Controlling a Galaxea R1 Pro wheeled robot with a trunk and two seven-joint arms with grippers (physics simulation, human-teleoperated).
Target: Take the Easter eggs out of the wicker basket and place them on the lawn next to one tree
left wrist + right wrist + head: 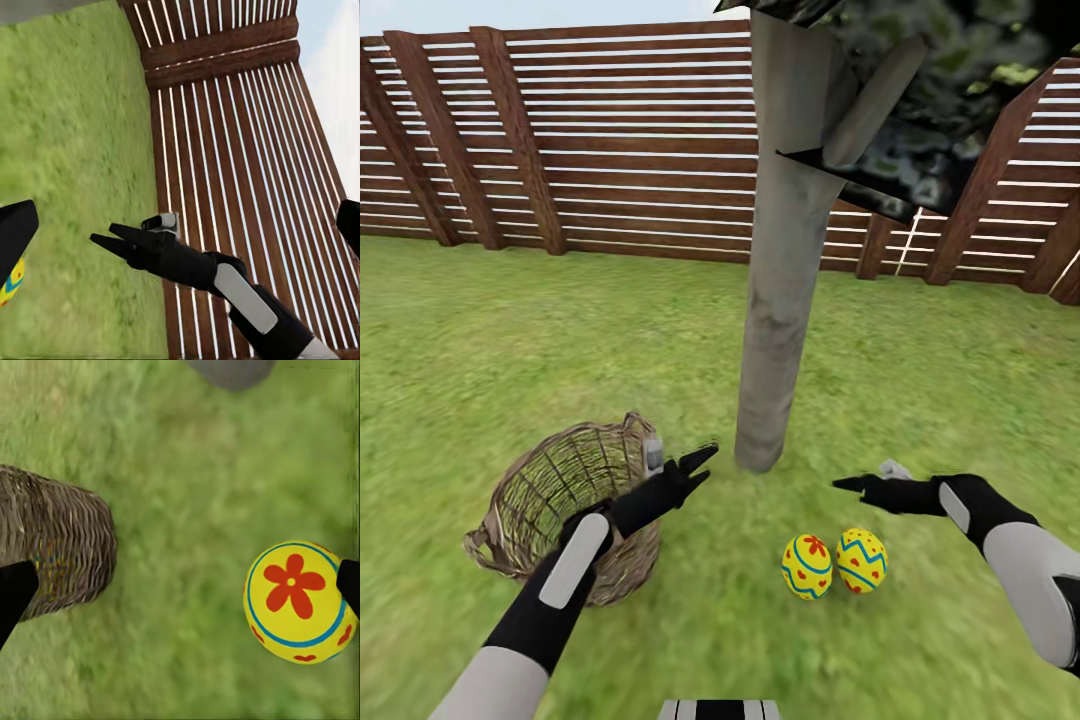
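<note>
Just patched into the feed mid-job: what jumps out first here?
Two bright yellow painted eggs lie side by side on the lawn just in front of the pale tree trunk. The wicker basket sits to their left, under the left gripper.

Two eggs are bright yellow — one egg (pixel 807 566) has a red flower and blue rings, the other egg (pixel 861 560) has blue zigzags and red dots. The basket (pixel 560 505) is brown-grey twigs. The lawn (pixel 510 350) is patchy green. The fence (pixel 630 140) is brown slats. The tree trunk (pixel 785 250) is pale grey — its leaves (pixel 950 90) dark green-black.
</note>
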